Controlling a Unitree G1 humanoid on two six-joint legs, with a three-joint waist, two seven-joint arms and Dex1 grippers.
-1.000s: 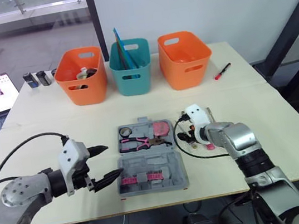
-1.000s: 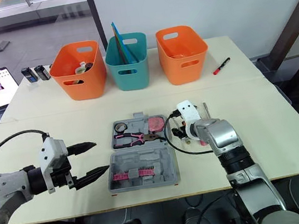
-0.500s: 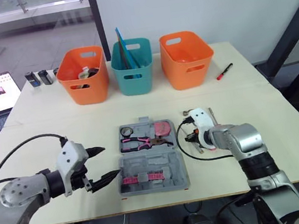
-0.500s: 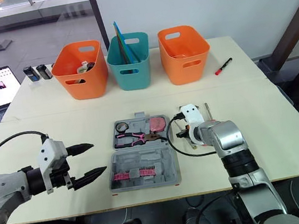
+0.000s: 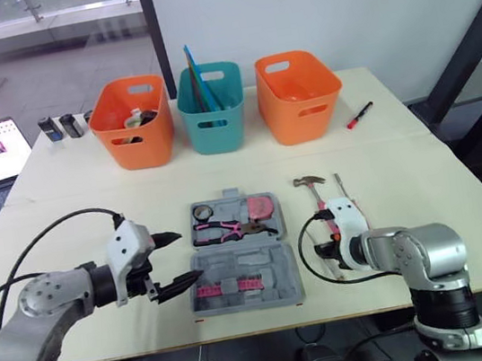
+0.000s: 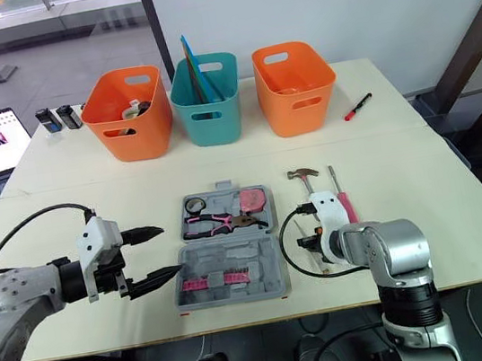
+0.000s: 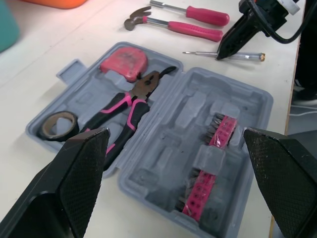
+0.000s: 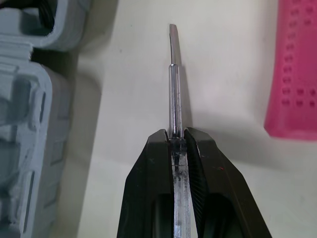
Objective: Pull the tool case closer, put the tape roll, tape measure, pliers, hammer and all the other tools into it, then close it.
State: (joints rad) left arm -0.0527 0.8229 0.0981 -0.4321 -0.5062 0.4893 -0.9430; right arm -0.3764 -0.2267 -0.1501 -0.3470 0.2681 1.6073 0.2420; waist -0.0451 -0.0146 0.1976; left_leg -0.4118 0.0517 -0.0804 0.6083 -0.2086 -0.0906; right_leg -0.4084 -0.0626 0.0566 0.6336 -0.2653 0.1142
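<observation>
Tool case [image 5: 240,264] lying open at the middle of the worktop [image 5: 79,191], long axis left to right, one half near and one half far; in the far half, tape roll [image 5: 202,212] at the left end, tape measure [image 5: 261,206] at the right end, pliers [image 5: 226,230] just near of both, lengthwise left to right, pink handles left, nose right; pink bit holders [image 7: 221,133] in the near half

Hammer [image 7: 173,26] flat on the worktop just right of the case, lengthwise far to near, head at the far end, pink handle slanting slightly right toward the near end; red screwdriver [image 7: 198,14] just right of it and roughly parallel, bare shaft far, handle near

Right jaws closed on the front end of a small screwdriver's clear handle, just right of the case's near half; long axis near to far, tip pointing far; hard to tell whether touching the worktop

Left jaws spread wide, gripping nothing, just left of the case's near half, pointing right at it

Along the far edge, orange bin [image 5: 131,124], teal bin [image 5: 213,112], second orange bin [image 5: 300,99]; red marker [image 5: 359,115] to their right
</observation>
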